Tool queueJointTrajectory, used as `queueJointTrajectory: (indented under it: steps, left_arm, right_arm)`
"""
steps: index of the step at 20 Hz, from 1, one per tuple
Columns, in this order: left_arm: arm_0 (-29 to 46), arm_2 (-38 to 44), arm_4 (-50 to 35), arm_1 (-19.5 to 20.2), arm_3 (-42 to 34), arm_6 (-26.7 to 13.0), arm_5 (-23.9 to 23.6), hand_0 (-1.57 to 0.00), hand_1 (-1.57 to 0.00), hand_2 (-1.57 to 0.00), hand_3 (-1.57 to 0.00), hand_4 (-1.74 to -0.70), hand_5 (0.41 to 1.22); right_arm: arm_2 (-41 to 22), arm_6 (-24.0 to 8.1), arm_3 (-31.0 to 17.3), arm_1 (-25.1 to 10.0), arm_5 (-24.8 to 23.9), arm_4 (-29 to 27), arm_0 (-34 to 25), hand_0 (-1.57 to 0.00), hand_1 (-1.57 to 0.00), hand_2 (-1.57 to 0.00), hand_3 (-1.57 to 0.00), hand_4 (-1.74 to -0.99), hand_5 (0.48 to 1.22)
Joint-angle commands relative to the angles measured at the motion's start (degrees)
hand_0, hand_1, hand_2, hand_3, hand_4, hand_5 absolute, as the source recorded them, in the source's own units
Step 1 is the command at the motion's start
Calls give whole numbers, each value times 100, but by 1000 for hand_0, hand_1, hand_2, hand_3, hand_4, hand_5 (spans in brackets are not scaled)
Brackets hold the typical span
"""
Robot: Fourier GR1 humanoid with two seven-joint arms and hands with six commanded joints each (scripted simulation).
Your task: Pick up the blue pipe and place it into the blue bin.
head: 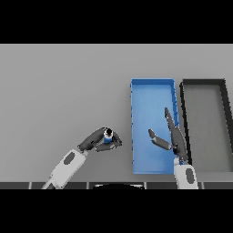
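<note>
The left robot hand (98,141) sits over the grey table (63,91), a little left of the blue bin (152,84), with its arm coming in from the lower left. Its fingers and thumb are curled round the blue pipe (108,135), which stands roughly upright in the grasp, its dark round end showing at the top and a patch of blue just below. The pipe is near the bin's left wall but still outside it, level with the lower half of the bin. The blue bin is a long rectangular tray lying lengthwise away from the robot, and a dark bin (204,82) of similar shape lies just beside it on the right. The right robot hand (175,139) hangs over the right part of the blue bin, fingers straight and spread, the thumb pointing left, holding nothing.
</note>
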State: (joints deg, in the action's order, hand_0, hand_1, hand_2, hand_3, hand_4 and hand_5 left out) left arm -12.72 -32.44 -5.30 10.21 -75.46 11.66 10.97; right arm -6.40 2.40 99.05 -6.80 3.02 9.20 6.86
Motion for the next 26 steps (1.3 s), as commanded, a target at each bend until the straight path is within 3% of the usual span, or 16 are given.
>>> queueJointTrajectory:
  steps: [1, 6, 14, 17, 23, 26]
  left_arm:
    - [-12, -13, 36, -44, 10, -29, -67, -1347, -1384, -1395, -1317, -1665, 1144]
    - [-89, 80, -113, -189, -466, 23, -303, -1498, -1510, -1513, -1436, -1716, 1196]
    - [-323, -101, -233, -173, -1371, -619, -268, -1559, -1561, -1561, -1490, -1737, 1217]
    - [-374, -135, -199, -173, -1419, -885, -300, -1565, -1566, -1566, -1496, -1739, 1219]
    - [-317, -149, -139, -128, -1332, -877, -263, -1569, -1570, -1570, -1495, -1740, 1219]
    - [-364, -160, -112, -170, -1343, -906, -285, -1570, -1570, -1570, -1496, -1741, 1220]
  right_arm:
    - [-31, -27, 22, 48, -2, -8, -4, 1, 1, 1, 1, -1190, 600]
    - [-19, -92, -145, 59, -85, 105, -92, 1, 1, 1, 1, -1187, 605]
    - [15, 180, -51, -14, -87, 116, 23, 1, 1, 1, 1, -1141, 603]
    - [33, 304, 19, -62, -87, 125, 119, 1, 1, 1, 1, -1128, 605]
    - [-12, 141, 85, 91, -258, 215, 148, 1, 1, 1, 1, -1176, 605]
    - [97, 429, 400, -15, 423, -730, 122, 1, 1, 1, 1, -1195, 608]
